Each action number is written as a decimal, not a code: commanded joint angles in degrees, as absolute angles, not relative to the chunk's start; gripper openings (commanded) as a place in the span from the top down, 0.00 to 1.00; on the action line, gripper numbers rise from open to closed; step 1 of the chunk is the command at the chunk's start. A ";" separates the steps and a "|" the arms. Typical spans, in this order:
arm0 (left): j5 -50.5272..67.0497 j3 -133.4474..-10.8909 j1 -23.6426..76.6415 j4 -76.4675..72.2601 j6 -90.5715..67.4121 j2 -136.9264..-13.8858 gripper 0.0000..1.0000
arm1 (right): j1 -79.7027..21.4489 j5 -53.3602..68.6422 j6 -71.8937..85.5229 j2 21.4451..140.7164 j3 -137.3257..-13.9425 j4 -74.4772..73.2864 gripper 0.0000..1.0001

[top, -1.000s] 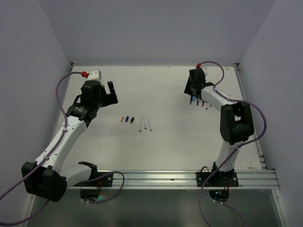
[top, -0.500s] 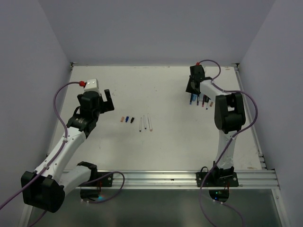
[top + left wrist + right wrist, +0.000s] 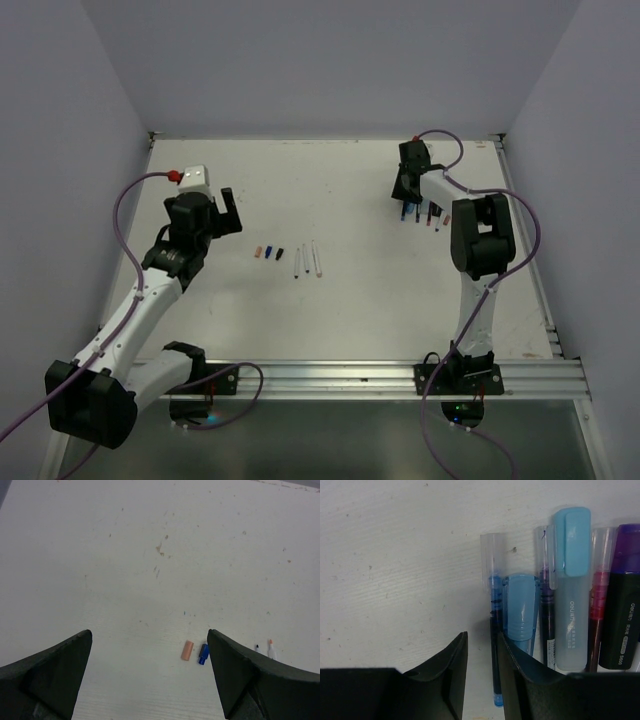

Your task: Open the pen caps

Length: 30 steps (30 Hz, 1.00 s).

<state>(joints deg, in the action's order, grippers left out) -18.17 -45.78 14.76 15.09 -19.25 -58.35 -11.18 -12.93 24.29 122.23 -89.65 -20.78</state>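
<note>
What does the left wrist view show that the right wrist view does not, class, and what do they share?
Left wrist only: a loose orange cap and blue cap, and two uncapped pen tips. Right wrist only: a row of capped pens, side by side. Shared: white table and each gripper's dark jaws, the left gripper wide, the right gripper narrow.

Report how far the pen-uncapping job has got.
Done: three loose pen caps, orange, blue and black, lie mid-table beside three uncapped pens. In hand: the right gripper has its fingers either side of a thin blue pen, grip unclear. To do: that pen and seven capped neighbours.
</note>
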 commanded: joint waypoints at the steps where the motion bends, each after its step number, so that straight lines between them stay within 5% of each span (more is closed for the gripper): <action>1: -17.84 -45.26 14.59 11.95 -18.46 -58.80 0.00 | -10.90 -13.36 23.91 124.01 -90.09 -22.94 0.66; 14: -15.82 -45.70 14.59 12.31 -18.81 -59.68 0.00 | -10.90 -10.72 24.87 126.21 -89.74 -25.75 0.72; 22: -11.35 -47.28 14.59 12.48 -20.12 -60.03 0.00 | -13.62 -6.34 22.86 123.86 -87.72 -23.48 1.00; 30: 9.47 -50.71 14.59 8.71 -27.24 -63.98 0.00 | -25.20 -0.54 21.80 107.77 -74.54 -10.30 1.00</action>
<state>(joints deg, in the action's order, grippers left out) -1.91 -47.48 14.74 13.61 -23.29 -62.78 -18.90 -6.83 22.68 115.98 -78.43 -15.40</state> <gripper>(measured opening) 0.997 0.049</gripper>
